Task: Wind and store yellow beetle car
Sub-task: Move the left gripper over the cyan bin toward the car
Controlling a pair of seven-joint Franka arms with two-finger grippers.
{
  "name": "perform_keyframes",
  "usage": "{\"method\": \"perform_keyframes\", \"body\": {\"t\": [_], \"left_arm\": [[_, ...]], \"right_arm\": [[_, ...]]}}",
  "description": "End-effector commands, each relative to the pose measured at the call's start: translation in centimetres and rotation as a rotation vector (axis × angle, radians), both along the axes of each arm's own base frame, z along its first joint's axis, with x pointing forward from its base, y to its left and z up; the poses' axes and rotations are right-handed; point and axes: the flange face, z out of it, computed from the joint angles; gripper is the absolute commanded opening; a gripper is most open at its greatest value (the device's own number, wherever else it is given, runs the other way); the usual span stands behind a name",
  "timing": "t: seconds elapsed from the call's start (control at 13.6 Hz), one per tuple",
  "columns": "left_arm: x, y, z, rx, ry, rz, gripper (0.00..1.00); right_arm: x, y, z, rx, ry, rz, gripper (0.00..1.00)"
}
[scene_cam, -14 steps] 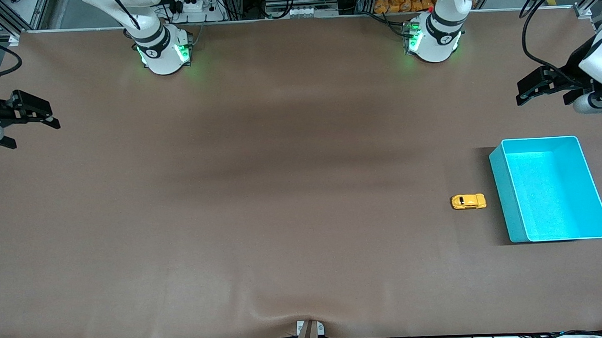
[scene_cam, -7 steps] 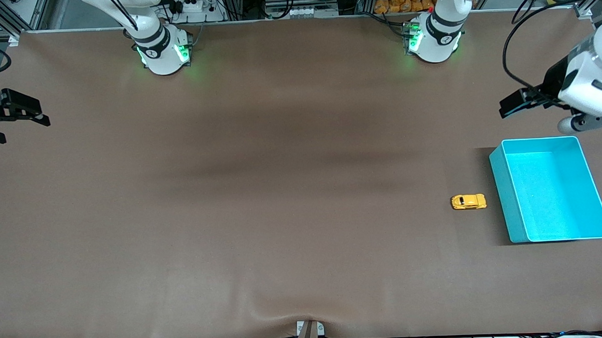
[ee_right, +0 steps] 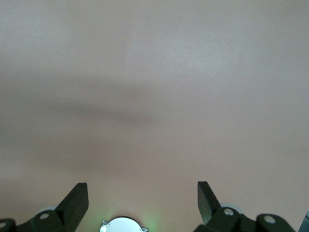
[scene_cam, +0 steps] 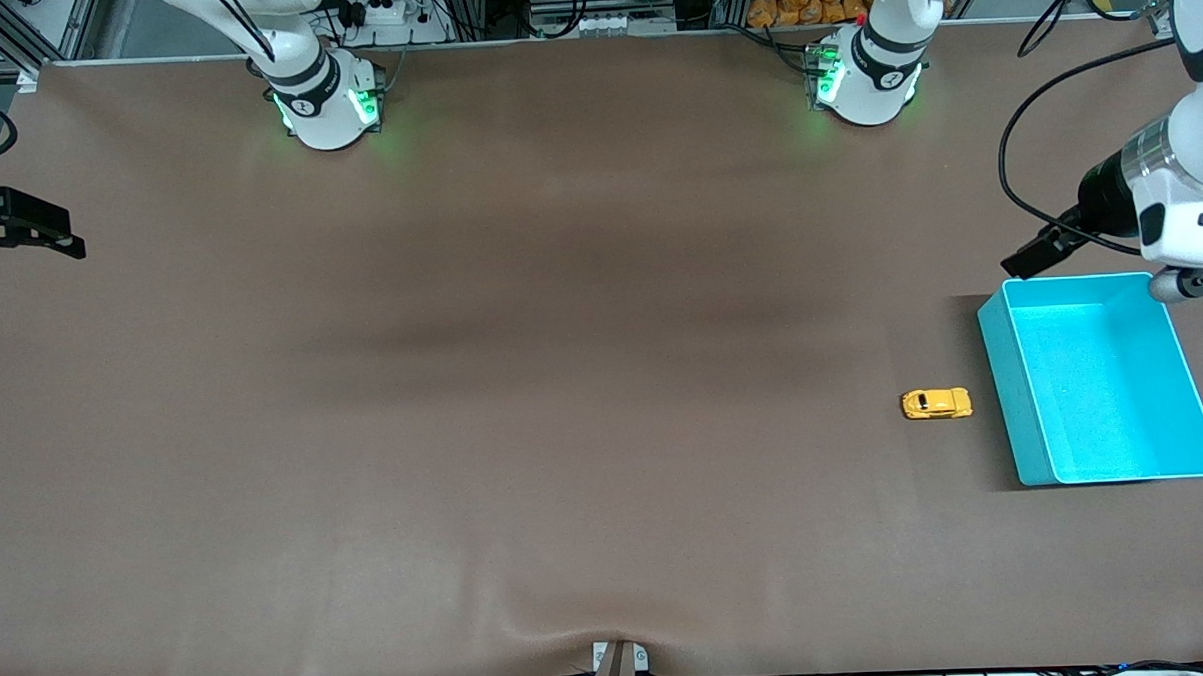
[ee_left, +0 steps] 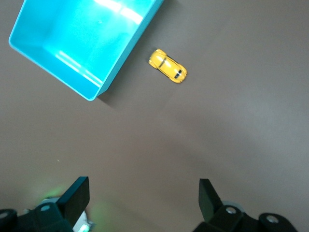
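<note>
The yellow beetle car [scene_cam: 936,403] stands on its wheels on the brown table, close beside the turquoise bin [scene_cam: 1008,364], on the bin's side toward the right arm's end. The left wrist view shows both the car [ee_left: 167,66] and the bin [ee_left: 104,67]. My left gripper [scene_cam: 1034,253] hangs open and empty over the table by the bin's corner nearest the robot bases; its jaws [ee_left: 143,195] stand wide apart. My right gripper [scene_cam: 28,233] is open and empty at the right arm's end of the table, far from the car; its wrist view [ee_right: 141,193] shows bare table and part of a white arm base.
The bin is empty. The two arm bases [scene_cam: 328,102] [scene_cam: 868,79] stand along the table's edge farthest from the front camera. A small bracket [scene_cam: 618,663] sits at the table's nearest edge.
My left arm has swung down and toward the bin, its gripper now over the bin's corner. My right gripper has drifted outward toward the table's end. The car and bin have not moved.
</note>
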Motion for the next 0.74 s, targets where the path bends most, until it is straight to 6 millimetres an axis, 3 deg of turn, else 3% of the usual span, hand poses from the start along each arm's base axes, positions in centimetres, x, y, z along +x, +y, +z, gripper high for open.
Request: {"method": "perform_keyframes", "body": {"t": [0.0, 0.66], "left_arm": [[0.2, 0.0, -1.8, 0.001, -0.026, 0.147, 1.0], [3.5, 1.2, -7.4, 0.019, -0.043, 0.505, 1.0]], "right_arm": [[-1.2, 0.0, 2.0, -0.027, -0.063, -0.042, 1.0], [-2.3, 0.7, 1.3, -0.025, -0.116, -0.126, 1.0]]}}
